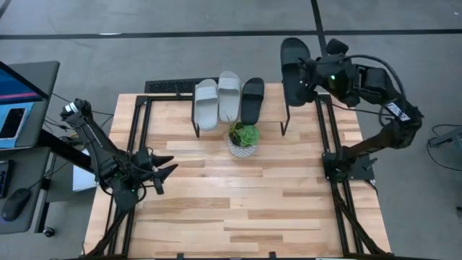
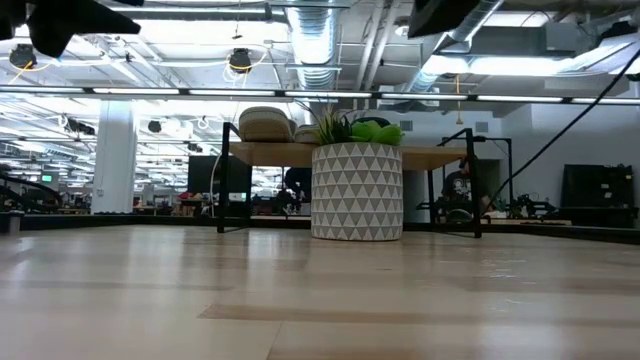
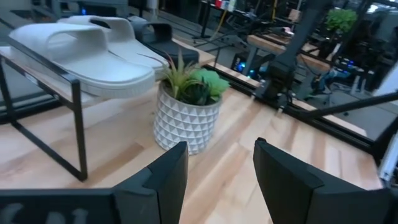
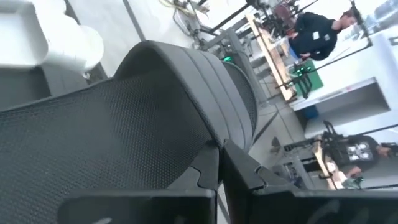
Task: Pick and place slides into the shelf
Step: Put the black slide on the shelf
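Observation:
The shelf point(image 1: 273, 115) stands at the table's far middle on thin black legs. Two light grey slides point(image 1: 217, 101) and one black slide point(image 1: 252, 100) lie side by side on its plank top. A second black slide point(image 1: 294, 68) hangs in the air just past the shelf's right end, with my right gripper point(image 1: 309, 74) shut on it. My left gripper point(image 1: 164, 170) stands open over the table's left part, pointing across the table to the right. Nothing is between its fingers point(image 3: 163, 180). My right gripper pinches the black slide's side edge point(image 4: 211, 144) between its two fingers, beside the point where the wide strap point(image 4: 205, 81) meets the sole. The fingers come from the table's right side, roughly level. The slide is lifted clear of shelf and table, its length running far to near.
A white patterned pot with a green plant point(image 1: 243, 139) stands on the table just in front of the shelf's middle. Black frame rails point(image 1: 333, 144) run along both table sides. A desk with a monitor point(image 1: 18, 87) is off the left edge. A person point(image 4: 317, 34) is in the room beyond.

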